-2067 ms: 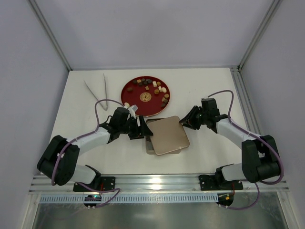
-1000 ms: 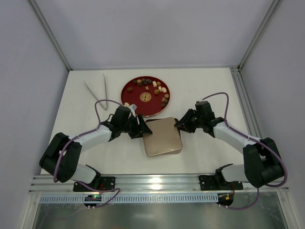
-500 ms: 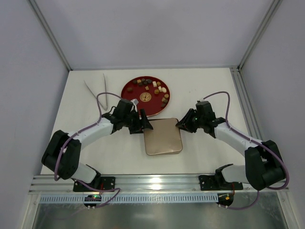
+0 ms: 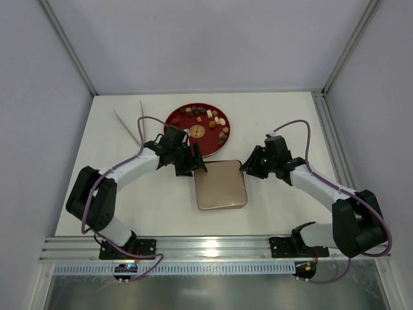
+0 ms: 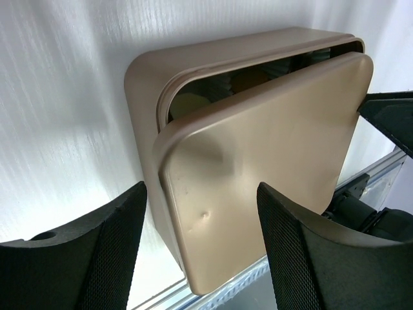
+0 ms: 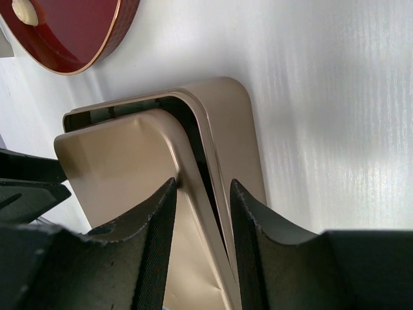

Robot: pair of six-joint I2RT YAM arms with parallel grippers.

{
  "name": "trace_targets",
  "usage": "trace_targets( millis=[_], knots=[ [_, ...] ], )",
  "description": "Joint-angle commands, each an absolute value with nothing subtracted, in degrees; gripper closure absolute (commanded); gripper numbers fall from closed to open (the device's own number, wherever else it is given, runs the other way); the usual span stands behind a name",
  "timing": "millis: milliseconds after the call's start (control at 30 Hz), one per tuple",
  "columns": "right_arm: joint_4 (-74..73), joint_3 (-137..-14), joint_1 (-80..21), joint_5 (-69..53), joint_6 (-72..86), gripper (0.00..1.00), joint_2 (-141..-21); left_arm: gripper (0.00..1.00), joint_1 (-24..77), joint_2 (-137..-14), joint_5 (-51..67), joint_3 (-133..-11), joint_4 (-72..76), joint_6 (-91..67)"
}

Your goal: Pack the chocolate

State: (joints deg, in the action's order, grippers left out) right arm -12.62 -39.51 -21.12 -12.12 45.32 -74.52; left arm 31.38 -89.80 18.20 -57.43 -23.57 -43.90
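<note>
The chocolate (image 4: 210,117), small brown, tan and cream pieces, lies on a red plate (image 4: 177,132) at the back centre. In front of it stands a gold tin box (image 5: 145,84) with its gold lid (image 4: 221,184) lying slightly askew on top, a dark gap showing along two sides. My left gripper (image 4: 191,165) is open at the lid's back left corner; its fingers (image 5: 110,239) stand wide on either side and touch nothing. My right gripper (image 4: 248,166) straddles the lid's edge (image 6: 187,155) and the box wall (image 6: 235,123), jaws a little apart with a gap at the outer finger.
Metal tongs (image 4: 129,121) lie at the back left, beside the red plate. A gold-patterned disc (image 4: 197,131) sits in the plate's middle. The plate's rim (image 6: 97,48) with one cream piece shows in the right wrist view. Side walls enclose the table.
The lid has slid left and settled over the box. My left gripper drew back toward the plate. My right gripper's jaws widened a little on the lid's edge.
</note>
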Motion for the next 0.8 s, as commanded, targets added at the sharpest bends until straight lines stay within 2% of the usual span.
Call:
trace_targets(
  millis=[0, 433, 767],
  knots=[
    [-12.8, -41.7, -21.5, -10.3, 42.6, 0.59, -74.7, 0.32, 31.6, -91.1, 17.1, -61.2, -27.1, -41.5],
    [-9.6, -41.4, -22.3, -12.5, 40.4, 0.59, -76.0, 0.32, 31.5, -95.8, 15.9, -67.6, -30.5, -40.0],
    [-8.2, -41.2, -22.6, -12.0, 39.7, 0.49, -74.5, 0.33, 31.5, -97.9, 15.0, -70.4, -32.0, -39.7]
  ],
)
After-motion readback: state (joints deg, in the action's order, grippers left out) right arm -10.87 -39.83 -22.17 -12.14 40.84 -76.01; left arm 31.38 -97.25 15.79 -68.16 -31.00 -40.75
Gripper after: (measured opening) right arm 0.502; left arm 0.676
